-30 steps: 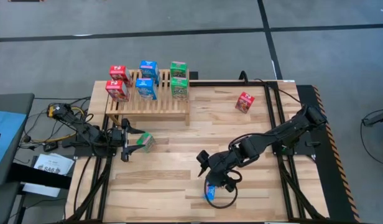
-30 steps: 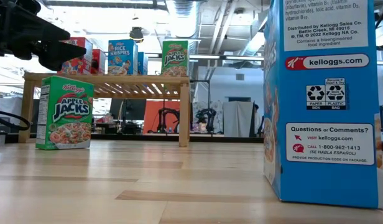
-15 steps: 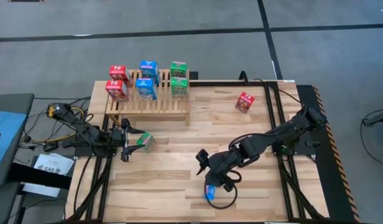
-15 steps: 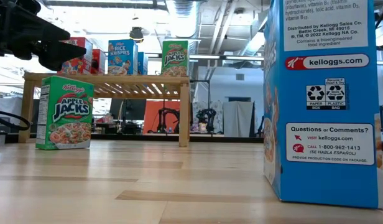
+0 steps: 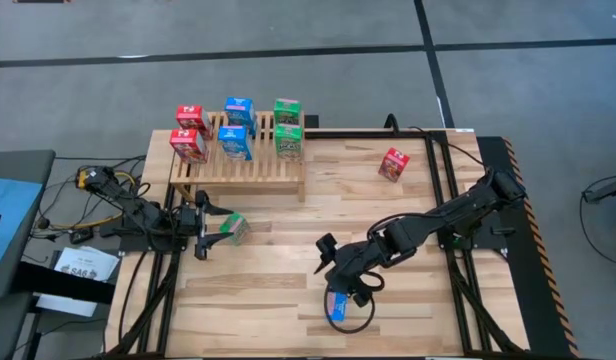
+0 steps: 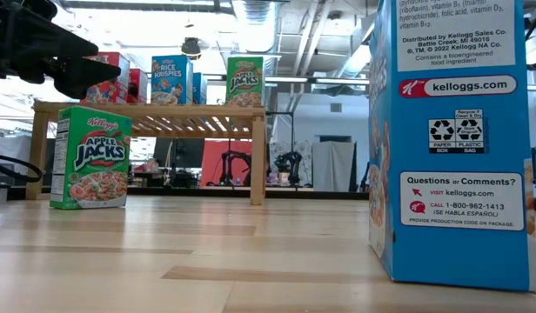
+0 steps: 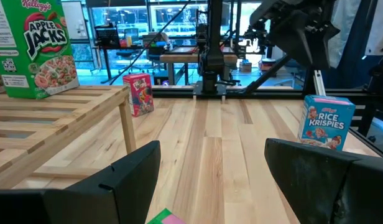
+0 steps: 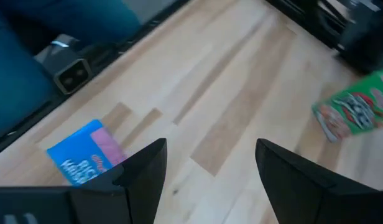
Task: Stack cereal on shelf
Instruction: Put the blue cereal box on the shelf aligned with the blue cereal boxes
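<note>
The wooden shelf stands at the table's far left with two red, two blue and two green cereal boxes on it. A green box stands upright on the table below my left gripper, which is open and level above it; only the box's top shows between the fingers. A blue box stands upright near the front edge. My right gripper hangs open above and just beyond it, slanting down, and the box lies off to one side of the fingers. A red box stands at the far right.
Black rails run along the table's left and right edges. Cables and a blue-topped stand lie off the left edge. Bare planks stretch between the shelf and the blue box.
My right gripper has rolled and tipped a little at the wrist while staying above the blue box. The boxes and my left gripper have kept still.
</note>
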`<state>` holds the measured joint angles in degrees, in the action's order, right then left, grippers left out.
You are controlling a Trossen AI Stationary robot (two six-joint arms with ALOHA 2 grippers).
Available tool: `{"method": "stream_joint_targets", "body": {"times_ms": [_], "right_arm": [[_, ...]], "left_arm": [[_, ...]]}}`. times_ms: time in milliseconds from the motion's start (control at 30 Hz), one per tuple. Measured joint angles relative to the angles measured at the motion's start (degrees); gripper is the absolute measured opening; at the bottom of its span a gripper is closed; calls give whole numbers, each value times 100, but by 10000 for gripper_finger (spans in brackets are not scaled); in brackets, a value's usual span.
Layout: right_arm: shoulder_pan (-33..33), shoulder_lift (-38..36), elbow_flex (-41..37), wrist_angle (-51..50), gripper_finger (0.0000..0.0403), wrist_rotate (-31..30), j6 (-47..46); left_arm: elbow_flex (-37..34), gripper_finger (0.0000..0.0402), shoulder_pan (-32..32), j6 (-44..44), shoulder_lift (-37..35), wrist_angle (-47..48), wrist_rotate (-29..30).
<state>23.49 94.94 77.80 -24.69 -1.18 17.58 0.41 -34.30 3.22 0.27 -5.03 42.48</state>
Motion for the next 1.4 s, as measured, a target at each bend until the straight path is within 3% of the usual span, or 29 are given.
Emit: {"method": "stream_joint_targets", "body": {"times_ms": [200,500,900,1200,1400], "right_arm": [[0,0,0,33,270,-281,-42],[-39,0,0,-109,277,-29,242],[-19,0,0,-368,378,385,514],[289,0,0,-305,373,602,648],[415,418,45,-271,373,743,632]], "left_arm": [[0,281,1,0,0,1,0],[1,281,2,0,0,0,0],[0,281,0,0,0,1,0],[2,281,0,0,0,2,0],[0,281,1,0,0,1,0]]}}
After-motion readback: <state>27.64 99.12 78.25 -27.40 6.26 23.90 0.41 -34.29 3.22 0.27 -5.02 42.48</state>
